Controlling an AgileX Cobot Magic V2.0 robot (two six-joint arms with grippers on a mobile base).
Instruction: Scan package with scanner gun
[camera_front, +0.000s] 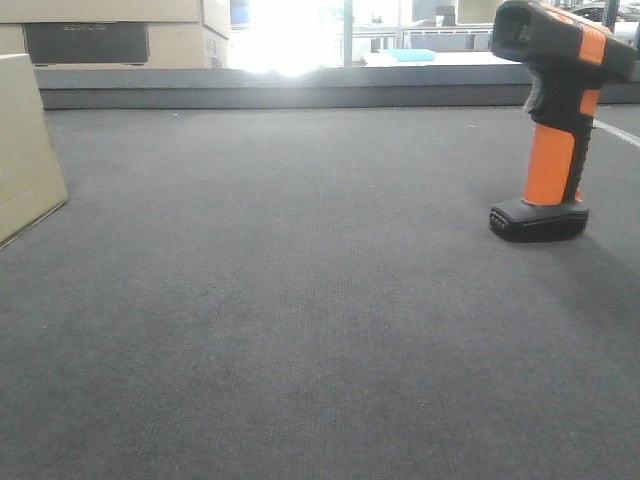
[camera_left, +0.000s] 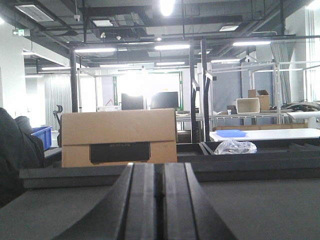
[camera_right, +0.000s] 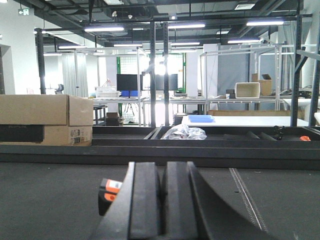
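Nothing of the job looks done yet from my seat. The scanner gun (camera_front: 556, 130) stands upright on its black base at about three o'clock in the front view. Its orange grip is vertical, its head points toward nine o'clock, and no arm touches it. I take the package (camera_front: 25, 150) to be the plain cardboard box cut off by the frame edge at nine o'clock. It rests on the grey mat (camera_front: 300, 320), well apart from the scanner, with bare mat between them. On the left wrist camera, the left gripper (camera_left: 159, 172) has its fingers pressed together with only a thin seam showing and nothing held. It looks level toward a second cardboard box (camera_left: 118, 137) with a dark slot, at twelve o'clock beyond the mat's far edge. The right gripper (camera_right: 161, 170) is likewise closed and empty. An orange-and-black piece (camera_right: 111, 191) peeks out at nine o'clock of its fingers, low on the mat. I judge that to be part of the scanner, though too little shows to be sure. So everything is left to do: open the right fingers, take the scanner by its grip, lift it, aim its window at a face of the package, and trigger the scan.
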